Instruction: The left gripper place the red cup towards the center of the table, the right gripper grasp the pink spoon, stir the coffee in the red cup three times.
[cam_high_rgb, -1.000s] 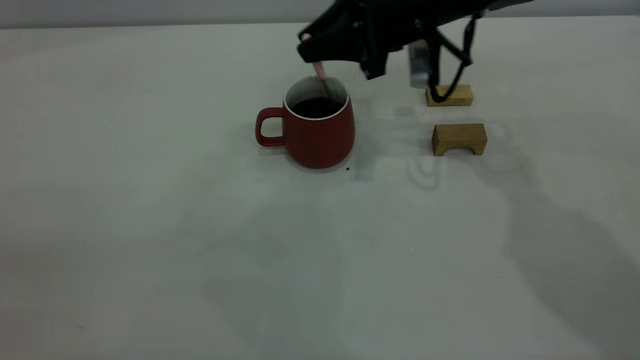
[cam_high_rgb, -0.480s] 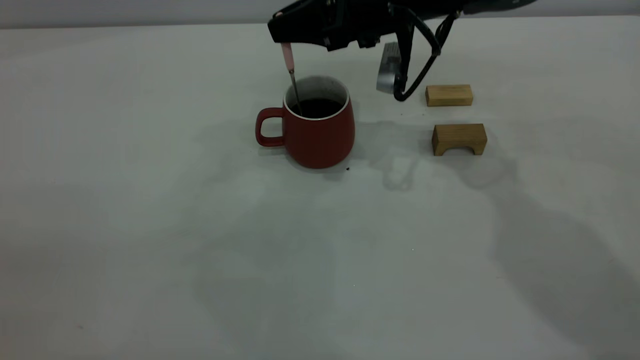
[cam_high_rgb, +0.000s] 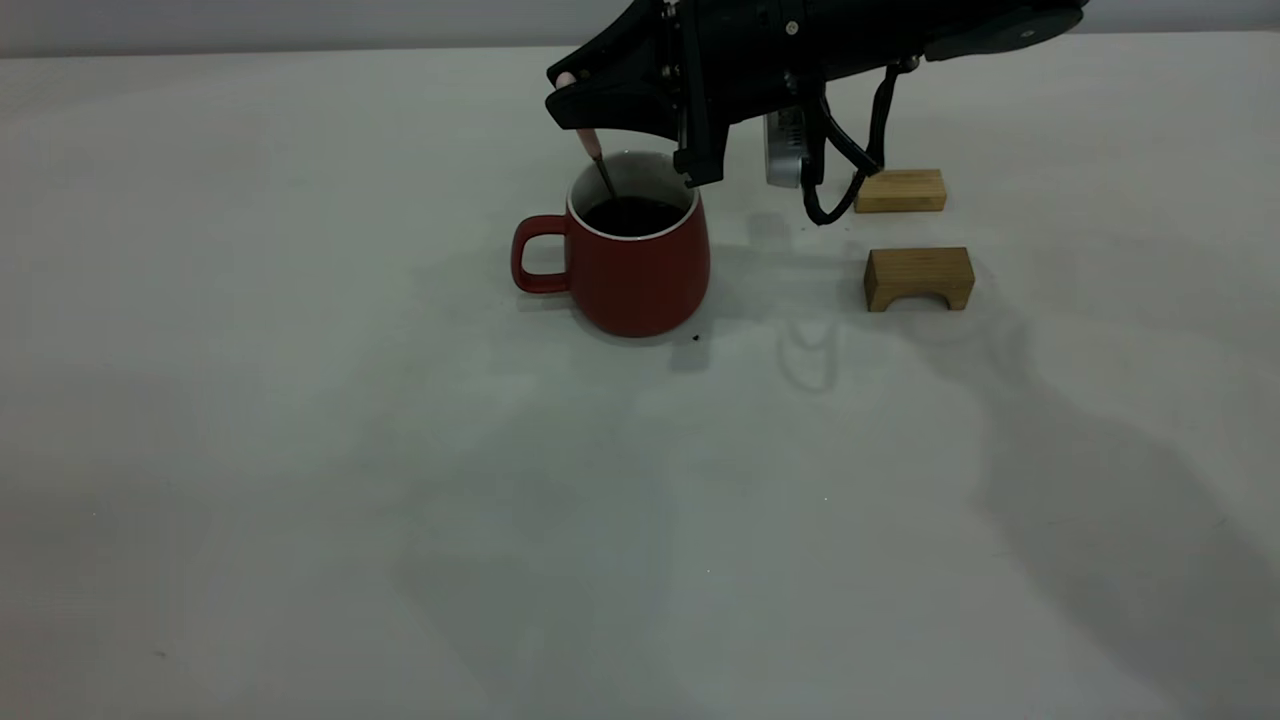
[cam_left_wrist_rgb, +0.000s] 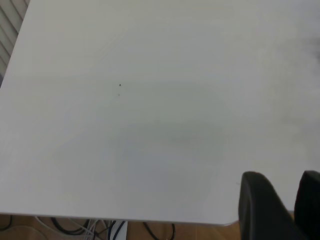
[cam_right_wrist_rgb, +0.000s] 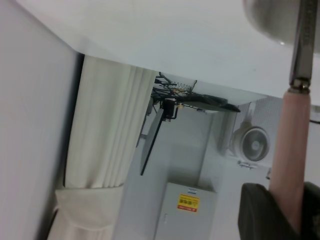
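The right pincer (cam_high_rgb: 580, 100) hangs just above the far rim of the red cup (cam_high_rgb: 635, 265), clamped on the pale handle of the pink spoon (cam_high_rgb: 596, 155); the right wrist view shows the handle pinched between its fingers (cam_right_wrist_rgb: 260, 212). The spoon slants down into the cup, its metal neck crossing the rim and its bowl hidden in the coffee (cam_high_rgb: 632, 215).

The cup stands upright near the middle of the counter (cam_high_rgb: 300, 450), handle toward the left arm's side, so placing looks done and the spoon is grasped. Stirring seems under way; how many of the 3 turns are finished cannot be judged from here.

The left pincer (cam_left_wrist_rgb: 280, 207) is parked over a bare edge of the counter, well apart from the cup, with a narrow gap between its fingers and nothing in it.

Count: 1 cup, 1 spoon, 2 wooden blocks (cam_high_rgb: 918, 277) beside the cup on the right arm's side, 2 pincers.
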